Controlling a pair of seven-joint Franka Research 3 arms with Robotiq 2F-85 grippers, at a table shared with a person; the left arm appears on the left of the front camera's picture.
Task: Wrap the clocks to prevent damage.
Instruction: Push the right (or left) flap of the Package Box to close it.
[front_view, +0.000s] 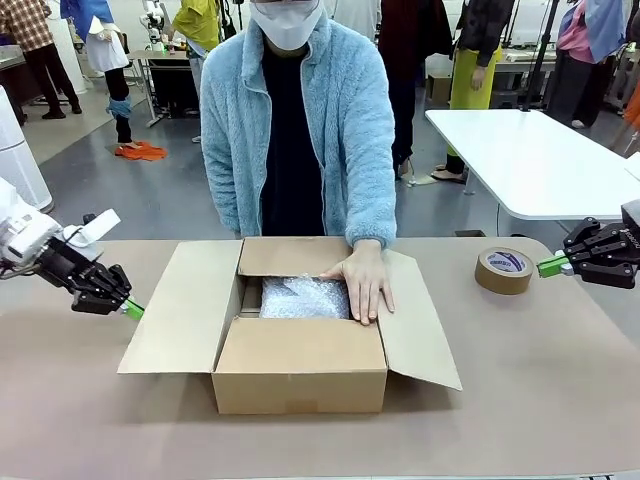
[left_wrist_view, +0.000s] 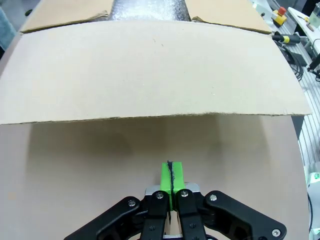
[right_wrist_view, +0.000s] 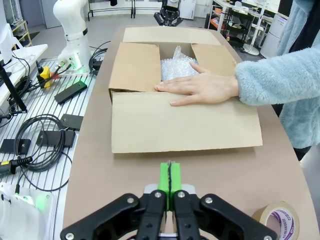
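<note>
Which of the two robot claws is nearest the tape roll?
The right gripper: the tape roll lies right beside it, while the left gripper sits beyond the cardboard box.

Gotta be a robotics lab, lol: tangled cables (right_wrist_view: 42, 145) on a metal rack (right_wrist_view: 50, 115) left of my right gripper (right_wrist_view: 170, 169), plus a white work table (front_view: 530, 160) and people (front_view: 470, 60) standing beyond it.

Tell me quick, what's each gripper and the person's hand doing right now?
Left gripper: closed, empty.
Right gripper: closed, empty.
Person's hand: open and flat, resting on the box at the edge of the bubble-wrapped bundle, gripping nothing.
</note>
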